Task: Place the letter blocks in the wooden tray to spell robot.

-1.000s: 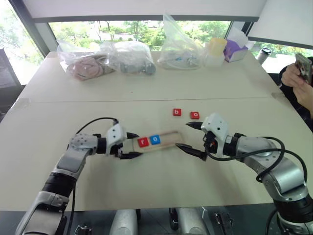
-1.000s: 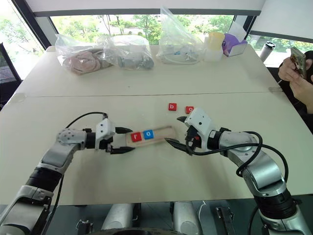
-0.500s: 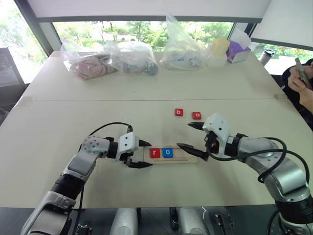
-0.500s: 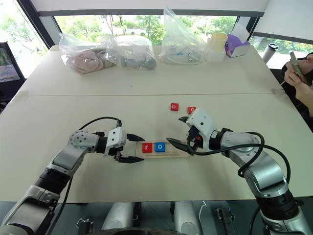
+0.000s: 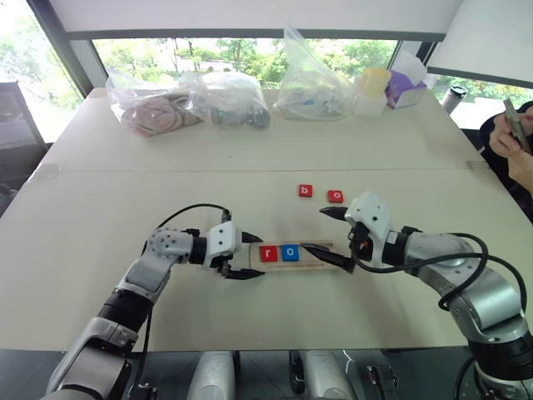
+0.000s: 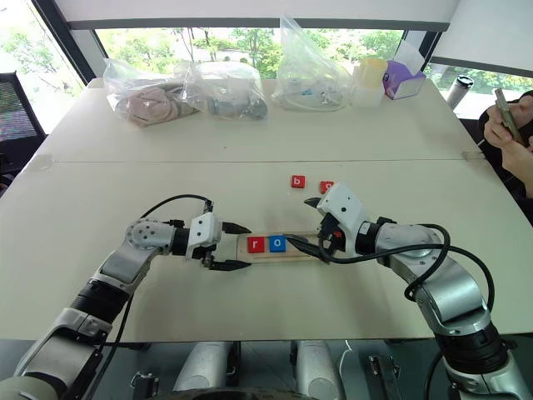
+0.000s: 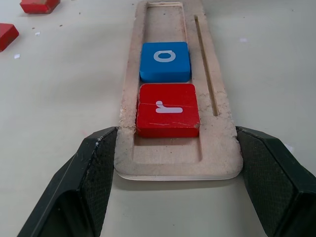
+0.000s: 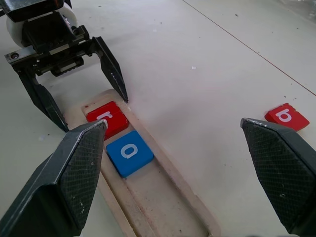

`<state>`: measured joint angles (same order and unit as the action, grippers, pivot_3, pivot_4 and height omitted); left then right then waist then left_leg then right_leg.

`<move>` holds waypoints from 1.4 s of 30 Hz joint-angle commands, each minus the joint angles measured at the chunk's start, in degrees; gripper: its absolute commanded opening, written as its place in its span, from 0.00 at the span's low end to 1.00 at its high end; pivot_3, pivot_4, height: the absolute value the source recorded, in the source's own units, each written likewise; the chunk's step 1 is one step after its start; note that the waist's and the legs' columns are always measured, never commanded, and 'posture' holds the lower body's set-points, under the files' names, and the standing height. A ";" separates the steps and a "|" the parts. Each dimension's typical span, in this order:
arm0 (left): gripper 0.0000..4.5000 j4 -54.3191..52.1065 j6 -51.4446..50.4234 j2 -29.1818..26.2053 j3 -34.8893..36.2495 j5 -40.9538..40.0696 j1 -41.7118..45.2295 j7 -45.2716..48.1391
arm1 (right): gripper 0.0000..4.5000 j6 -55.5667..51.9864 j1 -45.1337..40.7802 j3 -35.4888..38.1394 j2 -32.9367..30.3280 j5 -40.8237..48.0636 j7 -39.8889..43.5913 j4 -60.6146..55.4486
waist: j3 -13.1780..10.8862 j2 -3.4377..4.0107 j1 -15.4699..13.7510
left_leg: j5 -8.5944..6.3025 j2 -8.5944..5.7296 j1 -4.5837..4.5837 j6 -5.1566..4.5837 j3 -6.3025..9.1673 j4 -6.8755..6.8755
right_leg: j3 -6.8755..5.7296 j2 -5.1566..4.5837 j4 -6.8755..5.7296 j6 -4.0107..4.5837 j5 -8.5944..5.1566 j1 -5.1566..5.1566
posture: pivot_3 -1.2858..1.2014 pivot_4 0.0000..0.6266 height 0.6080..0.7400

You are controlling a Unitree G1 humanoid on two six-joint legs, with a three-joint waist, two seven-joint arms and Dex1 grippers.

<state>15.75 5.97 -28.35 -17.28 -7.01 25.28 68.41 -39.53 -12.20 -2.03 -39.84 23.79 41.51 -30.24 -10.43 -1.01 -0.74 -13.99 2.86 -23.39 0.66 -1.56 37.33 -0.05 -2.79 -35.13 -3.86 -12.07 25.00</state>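
The wooden tray lies on the table between my two grippers. A red "r" block and a blue "o" block sit side by side in its groove near the left end. My left gripper is shut on that left end, one finger pressed against each side. My right gripper stands wide open at the tray's right end, its lower finger over the wood. A red "b" block and a red "o" block lie loose just beyond the tray.
Plastic bags of items, a yellow-lidded cup and a purple box line the table's far side. A person's hand holding a phone is at the right edge.
My left gripper has slid the tray's left end to the right, and the tray has swung from slanted to level. The right gripper has stayed where it was.
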 commanded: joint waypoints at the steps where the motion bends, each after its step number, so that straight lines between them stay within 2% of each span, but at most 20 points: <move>1: 0.69 4.09 1.53 -0.20 -1.26 3.82 1.02 -1.17 | 1.00 0.69 -1.00 0.30 -0.11 0.31 0.10 -1.89 | 0.00 0.00 0.00 | 0.00 0.00 0.00 0.00 0.00 0.00 | 0.00 0.00 0.00 0.00 0.00 0.00 | 0.52 0.24 1.00; 13: 0.69 7.51 -2.17 -0.46 -2.63 2.35 4.48 3.75 | 1.00 0.93 -0.85 -0.26 0.02 -0.16 -0.37 -2.09 | 0.00 0.00 0.13 | 0.00 0.01 0.01 0.00 0.01 -0.03 | 0.00 0.04 0.00 0.00 0.00 0.00 | 0.52 0.24 1.00; 20: 0.69 10.97 -0.44 0.67 -2.33 3.52 6.07 2.39 | 1.00 1.04 -1.06 -0.57 -0.06 -0.38 -0.39 -2.12 | 0.00 0.00 0.03 | 0.00 0.02 0.01 0.00 0.02 -0.06 | -0.01 0.07 -0.01 0.00 0.00 0.01 | 0.52 0.24 1.00; 22: 0.93 11.27 -0.50 0.72 -2.45 3.72 6.02 2.40 | 1.00 1.06 -1.08 -0.59 0.01 -0.37 -0.41 -2.09 | 0.00 -0.01 0.03 | 0.00 0.01 0.01 0.00 0.01 -0.02 | -0.01 0.04 0.01 0.00 0.00 -0.01 | 0.52 0.24 1.00; 23: 0.99 11.37 -0.47 0.72 -2.49 3.77 5.97 2.38 | 1.00 1.06 -1.13 -0.65 0.05 -0.41 -0.44 -2.06 | 0.00 -0.01 0.08 | 0.00 0.01 0.01 0.00 0.01 0.00 | -0.01 0.03 0.01 -0.01 0.00 -0.02 | 0.52 0.24 1.00; 27: 0.99 10.80 -1.28 0.09 -2.14 3.30 5.60 2.57 | 1.00 0.95 -1.30 -0.74 0.39 -0.25 -0.68 -2.10 | 0.01 0.01 0.03 | 0.00 0.01 0.03 0.00 0.01 -0.03 | -0.01 0.03 0.02 -0.01 0.00 -0.02 | 0.52 0.24 1.00; 34: 0.99 5.41 -3.82 -5.55 1.39 0.83 2.26 3.86 | 1.00 0.39 -3.31 -1.88 4.15 -1.90 -4.65 0.27 | 0.02 -0.04 1.45 | 0.00 0.10 0.03 -0.01 0.01 -0.14 | -0.01 0.14 -0.02 0.03 0.02 0.06 | 0.52 0.24 1.00; 42: 0.99 -8.42 -10.83 -15.47 9.71 -7.01 -8.28 4.80 | 1.00 -1.17 -9.64 -5.49 11.91 -8.46 -13.85 7.20 | 0.00 -0.04 3.34 | 0.00 0.23 0.05 -0.02 0.11 -0.46 | 0.00 0.38 -0.32 0.28 0.15 0.46 | 0.52 0.24 1.00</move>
<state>9.39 -3.07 -42.39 -9.45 -13.23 18.32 73.10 -40.59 -20.30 -7.44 -29.05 15.92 29.05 -22.47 -10.43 -1.05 2.60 -13.99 3.09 -23.34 0.64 -1.45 36.86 -0.05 -2.41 -35.45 -3.56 -11.92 25.48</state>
